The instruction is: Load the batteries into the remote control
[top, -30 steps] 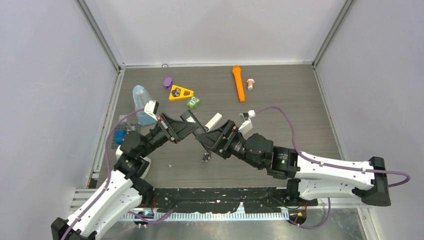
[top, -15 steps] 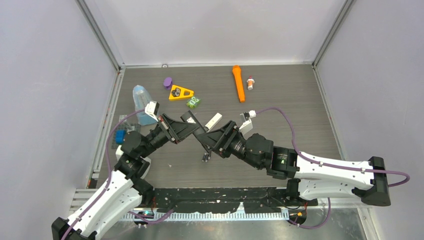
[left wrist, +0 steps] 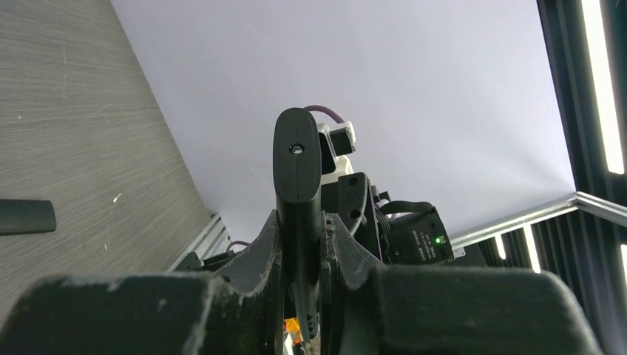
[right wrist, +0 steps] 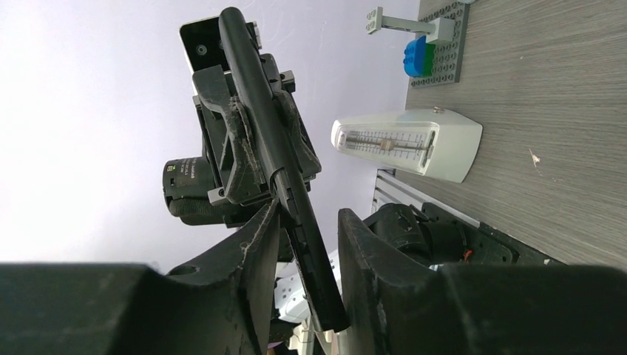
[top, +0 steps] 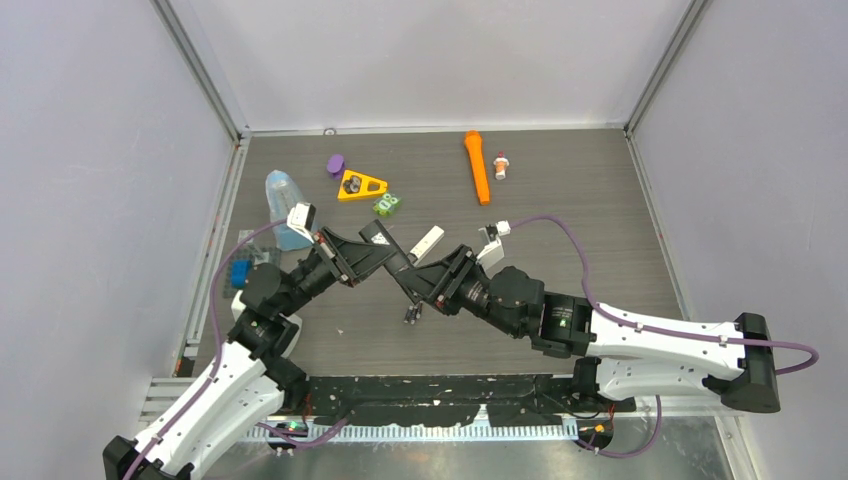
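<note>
No legible text; only blurred small print on motor label [left wrist: 419, 244]

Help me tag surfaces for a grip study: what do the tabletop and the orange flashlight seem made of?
Tabletop: probably laminate or vinyl with a matte grey wood-grain print; straight streaks, no shine. Orange flashlight: likely moulded plastic, uniform saturated colour, smooth; too small to be sure.

bright even overhead light, blurred wrist-view foregrounds
</note>
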`<action>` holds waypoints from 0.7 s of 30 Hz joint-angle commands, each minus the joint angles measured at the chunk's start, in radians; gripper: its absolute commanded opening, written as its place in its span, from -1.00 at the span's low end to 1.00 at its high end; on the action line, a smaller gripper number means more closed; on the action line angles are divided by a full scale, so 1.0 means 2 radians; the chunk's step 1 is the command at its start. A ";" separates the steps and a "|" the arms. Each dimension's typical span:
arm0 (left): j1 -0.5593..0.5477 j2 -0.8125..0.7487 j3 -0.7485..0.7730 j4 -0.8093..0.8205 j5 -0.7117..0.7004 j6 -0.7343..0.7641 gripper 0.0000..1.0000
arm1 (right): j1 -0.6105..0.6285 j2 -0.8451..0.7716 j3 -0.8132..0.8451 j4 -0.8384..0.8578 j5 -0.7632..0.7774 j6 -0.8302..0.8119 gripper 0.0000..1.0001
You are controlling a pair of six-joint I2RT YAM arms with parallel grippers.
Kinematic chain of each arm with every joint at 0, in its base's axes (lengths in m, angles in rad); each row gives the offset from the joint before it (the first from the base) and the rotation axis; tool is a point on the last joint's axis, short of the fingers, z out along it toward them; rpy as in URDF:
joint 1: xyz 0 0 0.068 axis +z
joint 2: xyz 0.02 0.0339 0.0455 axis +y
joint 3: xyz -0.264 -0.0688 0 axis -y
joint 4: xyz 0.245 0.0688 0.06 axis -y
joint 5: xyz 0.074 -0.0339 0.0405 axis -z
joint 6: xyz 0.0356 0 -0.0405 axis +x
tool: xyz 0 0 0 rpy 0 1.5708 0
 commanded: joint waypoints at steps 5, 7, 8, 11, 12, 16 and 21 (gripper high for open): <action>-0.001 -0.001 0.003 0.028 -0.008 0.008 -1.00 | -0.001 0.009 -0.002 0.045 -0.002 -0.004 -0.19; -0.001 -0.001 0.004 0.027 -0.008 0.009 -1.00 | -0.001 0.007 -0.002 0.046 0.001 -0.007 0.02; -0.001 -0.001 0.003 0.026 -0.008 0.010 -1.00 | -0.001 0.003 -0.002 0.045 0.003 -0.008 0.10; -0.001 -0.003 0.000 0.024 -0.009 0.015 -1.00 | -0.001 -0.010 -0.009 0.043 0.018 -0.014 0.46; -0.001 -0.003 -0.001 0.024 -0.010 0.017 -1.00 | -0.001 -0.019 -0.012 0.043 0.020 -0.015 0.51; 0.005 -0.011 -0.001 0.002 -0.012 0.039 -1.00 | -0.002 -0.045 -0.037 0.040 0.031 -0.028 0.66; 0.020 -0.044 0.009 -0.099 -0.029 0.112 -1.00 | -0.004 -0.093 -0.056 -0.039 0.059 -0.036 0.69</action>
